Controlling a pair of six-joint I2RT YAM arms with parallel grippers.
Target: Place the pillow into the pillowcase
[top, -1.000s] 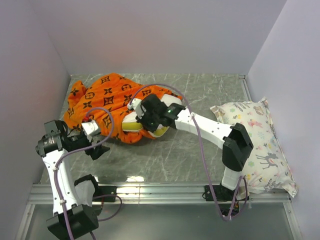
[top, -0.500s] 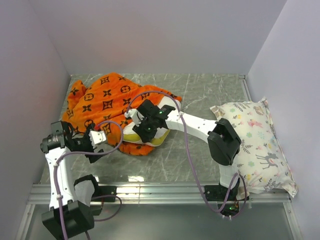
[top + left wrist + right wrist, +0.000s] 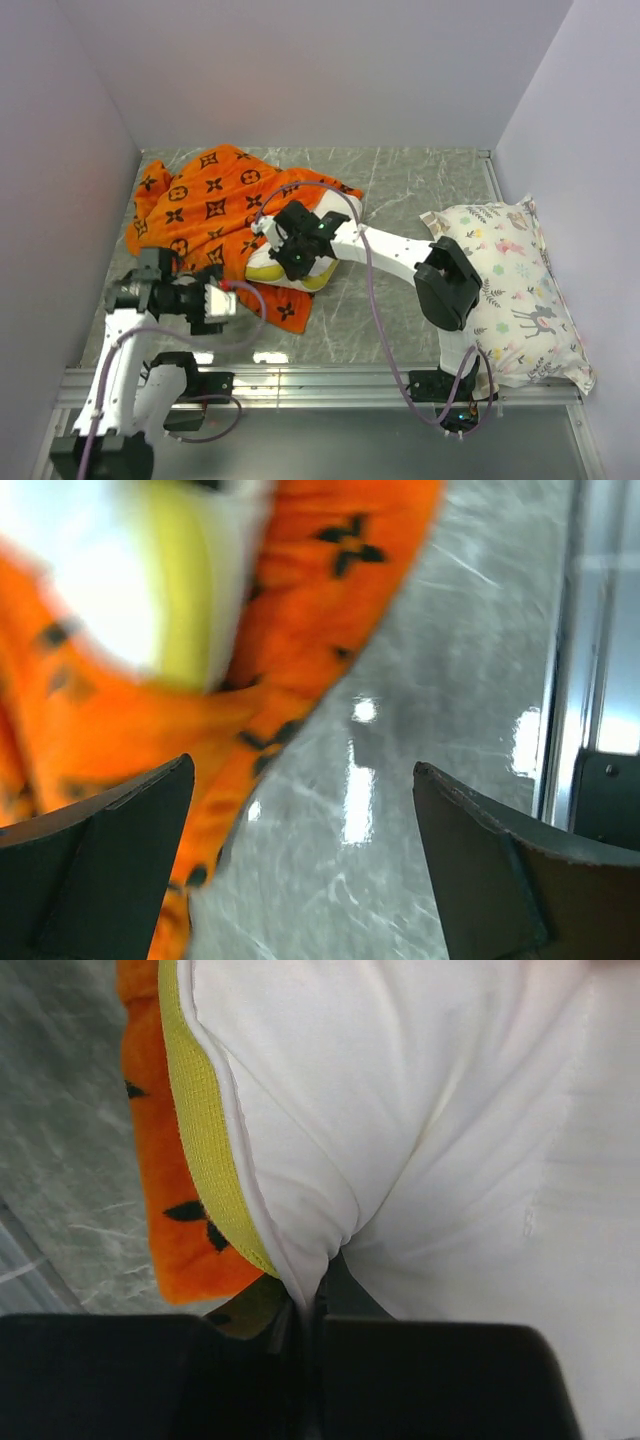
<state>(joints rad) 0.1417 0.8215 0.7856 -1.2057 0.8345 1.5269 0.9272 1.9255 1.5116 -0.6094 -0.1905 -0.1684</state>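
Observation:
The orange pillowcase (image 3: 200,205) lies crumpled at the back left of the table. The white pillow (image 3: 272,270) with its yellow band pokes out of the case's near right side. My right gripper (image 3: 287,250) sits on that exposed end, shut on a pinched fold of the pillow (image 3: 400,1110) beside the yellow band (image 3: 200,1120), with the pillowcase (image 3: 170,1220) under it. My left gripper (image 3: 218,300) hovers open just near of the case's front edge. In its own view the left gripper (image 3: 300,865) frames bare table, with the pillowcase (image 3: 150,730) and pillow (image 3: 110,590) blurred at upper left.
A white pillow printed with deer and plants (image 3: 515,285) lies along the right wall. A metal rail (image 3: 330,385) runs along the table's near edge, also the rail (image 3: 570,650) close to my left gripper. Walls close in the left, back and right.
My left arm has swung nearer and to the right, away from the case's left front edge. My right arm moved down with the pillow, then held still.

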